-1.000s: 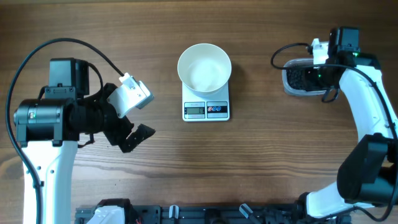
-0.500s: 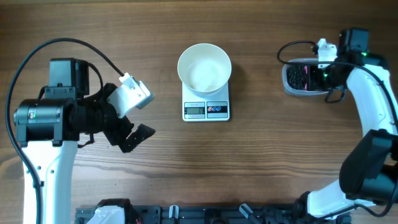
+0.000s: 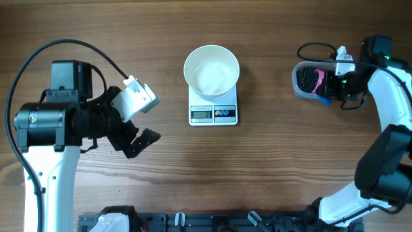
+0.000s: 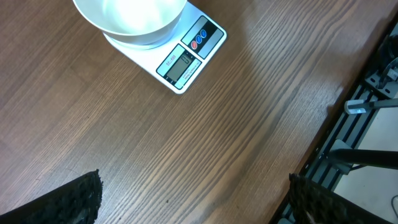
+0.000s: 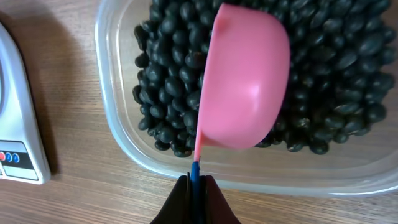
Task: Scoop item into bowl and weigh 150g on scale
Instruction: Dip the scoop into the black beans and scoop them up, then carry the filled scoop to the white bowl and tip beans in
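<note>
The right wrist has tilted toward the right edge of the table, keeping the right gripper [image 3: 332, 82] over the right end of the clear tub [image 3: 298, 84]. With the wrist tilted, about as much of the beans [image 3: 306, 78] shows from above as before, and the pink scoop [image 3: 320, 81] has come into sight over the tub's right end, where earlier it was hidden under the arm. The black cable [image 3: 315, 46] looped above the tub has slid right along with the arm.
</note>
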Controlling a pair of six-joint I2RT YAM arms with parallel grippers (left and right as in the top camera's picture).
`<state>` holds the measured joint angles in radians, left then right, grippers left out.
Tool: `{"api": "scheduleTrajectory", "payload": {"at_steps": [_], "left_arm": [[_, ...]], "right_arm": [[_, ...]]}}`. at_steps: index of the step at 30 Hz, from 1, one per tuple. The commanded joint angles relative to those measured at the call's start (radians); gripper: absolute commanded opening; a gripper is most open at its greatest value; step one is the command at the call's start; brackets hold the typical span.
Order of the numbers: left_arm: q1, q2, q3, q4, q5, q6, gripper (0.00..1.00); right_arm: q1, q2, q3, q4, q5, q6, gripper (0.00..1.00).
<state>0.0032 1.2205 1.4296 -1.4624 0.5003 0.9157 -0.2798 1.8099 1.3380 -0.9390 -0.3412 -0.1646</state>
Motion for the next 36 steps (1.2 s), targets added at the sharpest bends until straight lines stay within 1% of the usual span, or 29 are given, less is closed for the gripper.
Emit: {"api": "scheduleTrajectory", "payload": {"at_steps": [1, 3, 6, 9, 12, 14, 16, 20, 23, 30, 36], "left_arm": [[0.005, 0.005, -0.006, 0.000, 0.026, 0.019, 1.00], [0.005, 0.005, -0.006, 0.000, 0.026, 0.019, 1.00], [0.005, 0.005, -0.006, 0.000, 0.026, 0.019, 1.00], [0.005, 0.005, -0.006, 0.000, 0.026, 0.019, 1.00], [0.005, 0.005, -0.006, 0.000, 0.026, 0.019, 1.00], [0.005, 0.005, -0.006, 0.000, 0.026, 0.019, 1.00], [0.005, 0.005, -0.006, 0.000, 0.026, 0.020, 1.00], [0.005, 0.005, -0.006, 0.000, 0.026, 0.020, 1.00], [0.005, 0.005, -0.006, 0.000, 0.026, 0.019, 1.00], [0.005, 0.005, -0.006, 0.000, 0.026, 0.019, 1.00], [0.005, 0.005, -0.006, 0.000, 0.026, 0.019, 1.00]], "right_arm": [[0.004, 0.056, -0.005, 0.006, -0.058, 0.038, 0.04], [-0.008, 0.056, -0.005, 0.006, -0.071, 0.063, 0.04], [-0.064, 0.056, -0.005, -0.002, -0.201, 0.061, 0.04], [-0.119, 0.056, -0.005, -0.023, -0.238, 0.058, 0.04], [-0.170, 0.056, -0.005, -0.030, -0.334, 0.034, 0.04], [-0.197, 0.056, -0.005, -0.056, -0.335, 0.033, 0.04], [-0.227, 0.056, -0.005, -0.074, -0.386, 0.005, 0.05], [-0.270, 0.056, -0.005, -0.088, -0.434, -0.003, 0.04], [-0.303, 0.056, -0.005, -0.117, -0.482, -0.043, 0.04], [-0.355, 0.056, -0.005, -0.153, -0.573, -0.084, 0.04], [-0.356, 0.056, -0.005, -0.184, -0.723, -0.101, 0.04]]}}
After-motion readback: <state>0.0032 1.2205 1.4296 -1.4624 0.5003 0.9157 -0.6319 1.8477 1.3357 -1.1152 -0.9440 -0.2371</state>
